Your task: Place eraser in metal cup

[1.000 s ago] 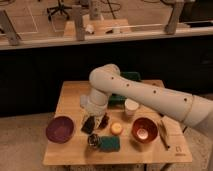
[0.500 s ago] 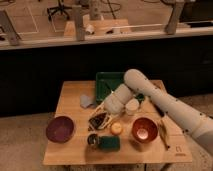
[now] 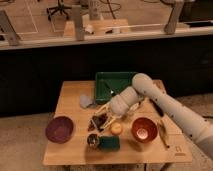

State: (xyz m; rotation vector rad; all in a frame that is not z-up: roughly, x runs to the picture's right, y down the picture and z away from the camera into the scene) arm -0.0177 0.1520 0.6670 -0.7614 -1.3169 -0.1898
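The metal cup (image 3: 93, 140) is small, round and shiny and stands near the table's front edge, left of a flat green sponge block (image 3: 109, 143). A small dark block, which looks like the eraser (image 3: 96, 123), is just above the cup, at the gripper's tip. My gripper (image 3: 103, 117) hangs over the middle of the table, on or right beside that dark block, a little behind and to the right of the cup. The white arm (image 3: 150, 97) reaches in from the right.
The wooden table (image 3: 70, 97) holds a purple bowl (image 3: 59, 129) at the left, a reddish-orange bowl (image 3: 145, 130) at the right, a green tray (image 3: 116, 84) at the back, a small yellow thing (image 3: 116, 129), a grey object (image 3: 86, 101) and dark utensils (image 3: 157, 107) near the right edge.
The arm has swung from over the table's left-middle to the right, uncovering the green tray. The gripper stays near the dark block at the centre.
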